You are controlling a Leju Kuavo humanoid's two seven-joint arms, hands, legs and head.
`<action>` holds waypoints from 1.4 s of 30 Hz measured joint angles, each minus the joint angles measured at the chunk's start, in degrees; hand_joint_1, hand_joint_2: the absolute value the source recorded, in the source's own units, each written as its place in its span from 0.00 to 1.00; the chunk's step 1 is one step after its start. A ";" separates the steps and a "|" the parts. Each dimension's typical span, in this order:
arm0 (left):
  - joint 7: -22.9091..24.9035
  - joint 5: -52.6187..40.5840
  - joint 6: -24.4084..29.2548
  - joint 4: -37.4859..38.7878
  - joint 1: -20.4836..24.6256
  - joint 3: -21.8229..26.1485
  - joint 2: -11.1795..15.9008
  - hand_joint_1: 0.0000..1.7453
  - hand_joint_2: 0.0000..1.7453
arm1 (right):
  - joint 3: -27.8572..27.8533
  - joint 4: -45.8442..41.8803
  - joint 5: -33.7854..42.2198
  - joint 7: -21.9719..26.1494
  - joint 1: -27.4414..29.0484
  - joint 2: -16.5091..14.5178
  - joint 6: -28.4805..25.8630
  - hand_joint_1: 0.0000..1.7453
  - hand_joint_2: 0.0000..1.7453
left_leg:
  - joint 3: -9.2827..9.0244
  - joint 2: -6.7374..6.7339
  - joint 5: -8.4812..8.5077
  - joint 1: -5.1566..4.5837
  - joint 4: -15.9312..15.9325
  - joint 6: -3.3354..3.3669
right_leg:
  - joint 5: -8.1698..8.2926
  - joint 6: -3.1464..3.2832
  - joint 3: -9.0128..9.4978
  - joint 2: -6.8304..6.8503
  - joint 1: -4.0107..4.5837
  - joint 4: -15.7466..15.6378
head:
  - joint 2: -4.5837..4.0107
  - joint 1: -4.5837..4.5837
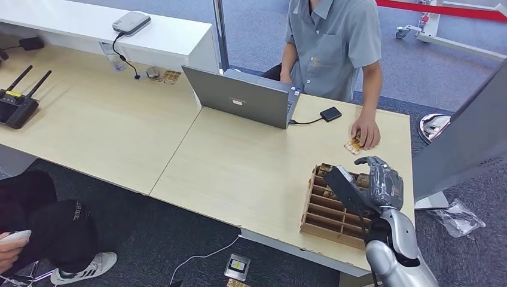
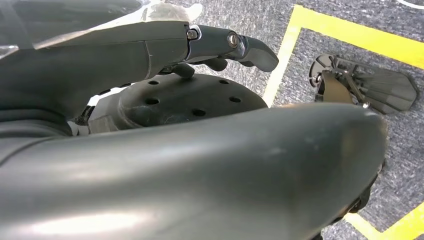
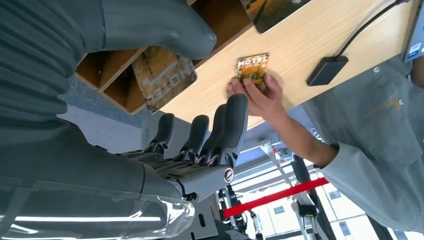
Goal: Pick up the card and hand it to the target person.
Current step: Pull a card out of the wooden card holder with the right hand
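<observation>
Now my right hand (image 1: 378, 182) is hovering over the far end of the wooden rack (image 1: 323, 216), which is sitting near the right end of the surface (image 1: 239, 167). Its fingers (image 3: 235, 125) are stretching out side by side with the thumb apart from them, and they are holding nothing. In the right wrist view, a card (image 3: 165, 75) is sticking up out of one of the rack's slots, close to my thumb but not touching it.

Another card (image 1: 354, 145) is lying flat on the surface just beyond the rack, and it is printed with the word HOTEL. A person's hand (image 1: 366, 131) is resting on it, fingertips pressing its edge. That person (image 1: 332, 45), in a grey shirt, is sitting at the far side of the surface beside an open laptop (image 1: 242, 95). A small black box (image 1: 330, 113) is lying next to the laptop, joined to it by a cable.

My left hand (image 2: 220, 47) is hanging low over grey carpet marked with yellow tape (image 2: 350, 37). Its fingers are lying nearly straight, and they are gripping nothing.
</observation>
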State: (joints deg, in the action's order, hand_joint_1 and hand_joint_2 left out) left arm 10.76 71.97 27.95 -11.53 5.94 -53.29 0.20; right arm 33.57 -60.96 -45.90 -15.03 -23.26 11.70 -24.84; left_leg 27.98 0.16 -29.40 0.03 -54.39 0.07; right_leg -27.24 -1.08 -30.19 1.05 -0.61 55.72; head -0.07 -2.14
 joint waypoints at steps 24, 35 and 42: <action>-0.93 -1.51 -5.42 -0.01 0.00 0.00 1.50 0.00 0.00 | -4.15 -5.36 -4.16 -0.58 3.36 1.38 3.05 0.48 1.00 | 0.01 0.00 0.00 0.00 0.00 0.00 | 0.00 0.00 0.00 0.00 0.01 0.00 | 0.00 0.00; -1.09 -2.20 -8.10 -0.01 0.05 -0.01 2.30 0.00 0.00 | -6.81 -5.37 -3.74 -0.19 4.59 1.42 2.82 0.48 1.00 | 0.01 -0.01 0.00 0.00 0.00 0.00 | 0.00 0.00 0.00 0.00 0.01 0.00 | 0.00 0.00; -1.66 -2.58 -9.05 -0.01 0.07 -0.02 2.58 0.00 0.00 | -8.59 -5.37 -4.57 -0.20 5.04 1.48 2.85 0.48 1.00 | 0.01 -0.01 0.00 0.00 0.00 0.00 | 0.00 0.00 0.00 0.00 0.01 0.00 | 0.00 0.00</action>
State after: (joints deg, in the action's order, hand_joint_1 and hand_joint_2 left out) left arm 9.10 69.39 18.90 -11.54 6.01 -53.31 2.78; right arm 24.97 -66.33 -50.48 -15.23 -18.22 13.18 -21.99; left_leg 27.99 0.15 -29.40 0.03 -54.39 0.06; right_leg -27.24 -1.08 -30.19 1.05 -0.60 55.72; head -0.07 -2.14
